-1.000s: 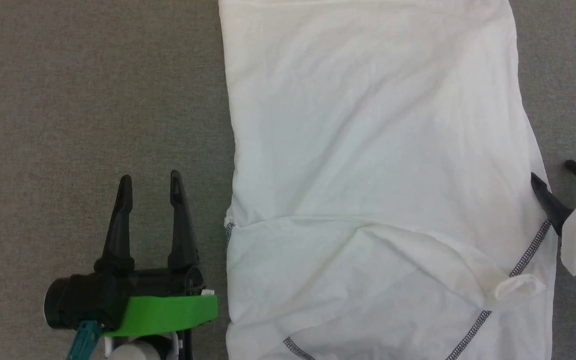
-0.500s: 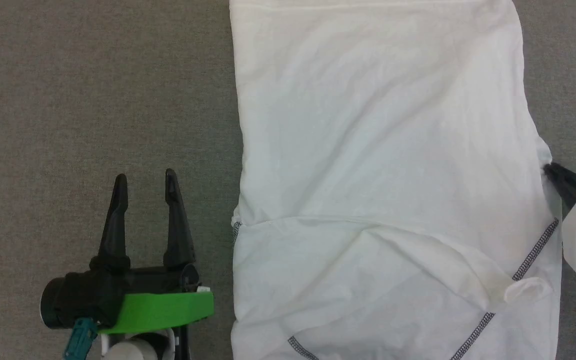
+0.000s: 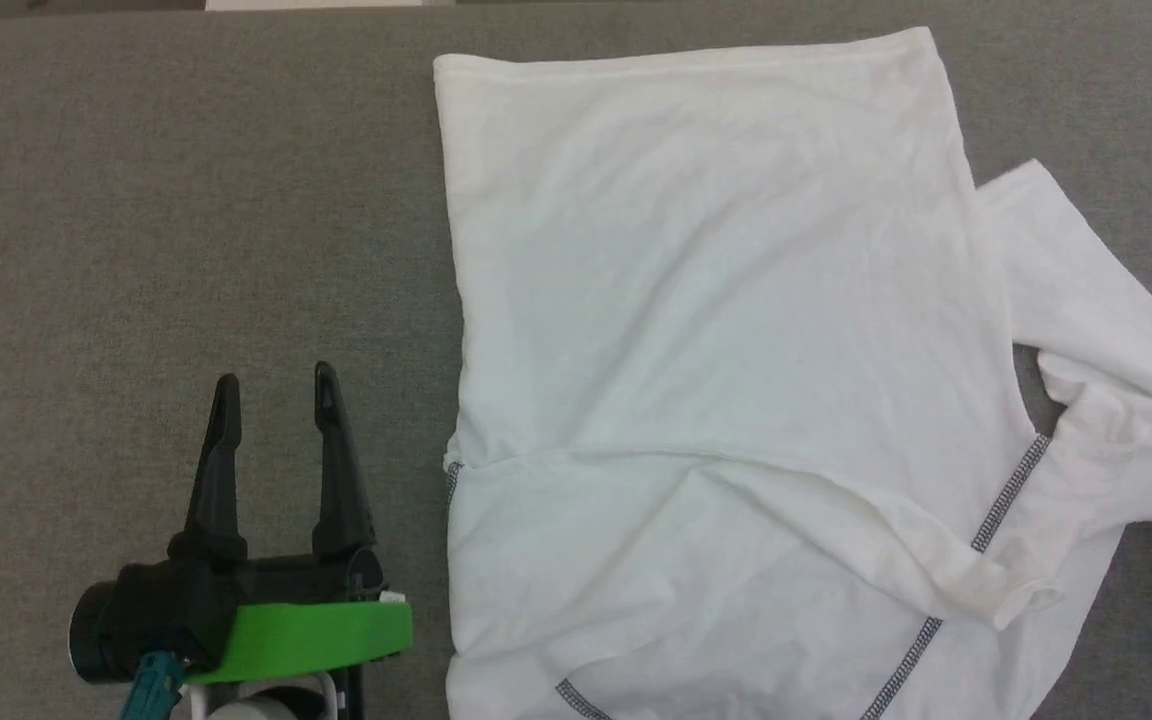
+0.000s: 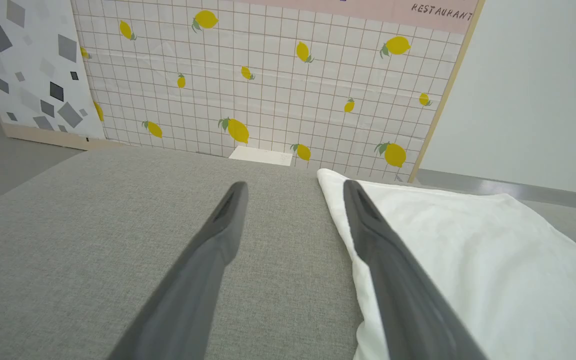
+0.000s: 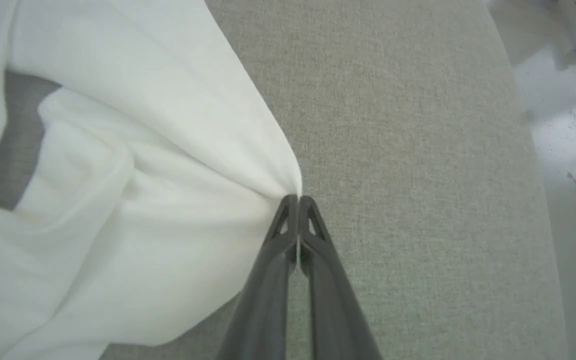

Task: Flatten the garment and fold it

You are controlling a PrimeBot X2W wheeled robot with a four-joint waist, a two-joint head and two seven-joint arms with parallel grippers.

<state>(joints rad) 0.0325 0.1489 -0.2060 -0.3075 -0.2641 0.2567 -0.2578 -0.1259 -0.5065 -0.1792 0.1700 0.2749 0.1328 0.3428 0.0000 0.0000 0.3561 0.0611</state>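
Note:
The garment [image 3: 716, 330], a thin white shirt with dark zigzag stitching [image 3: 1011, 492], lies spread on the grey table [image 3: 186, 200]. Its right sleeve [image 3: 1096, 330] is drawn out toward the right edge of the head view. In the right wrist view my right gripper [image 5: 298, 199] is shut on a pinched corner of the garment [image 5: 143, 210], which stretches away to the left. My left gripper [image 3: 274, 385] stands open over bare table just left of the garment's edge, with nothing between its fingers. In the left wrist view the left gripper [image 4: 293, 187] points along the table, the garment [image 4: 468, 260] under its right finger.
Beyond the table's far edge stands a tiled wall panel with lemon prints [image 4: 268, 90] and a small white box [image 4: 260, 155]. The pale floor [image 5: 568, 125] drops off past the table's right edge in the right wrist view.
My right gripper closed on the garment's right edge and pulled the sleeve out to the right, leaving the head view. The head camera shifted, so the garment's top hem now shows. The left gripper stays open.

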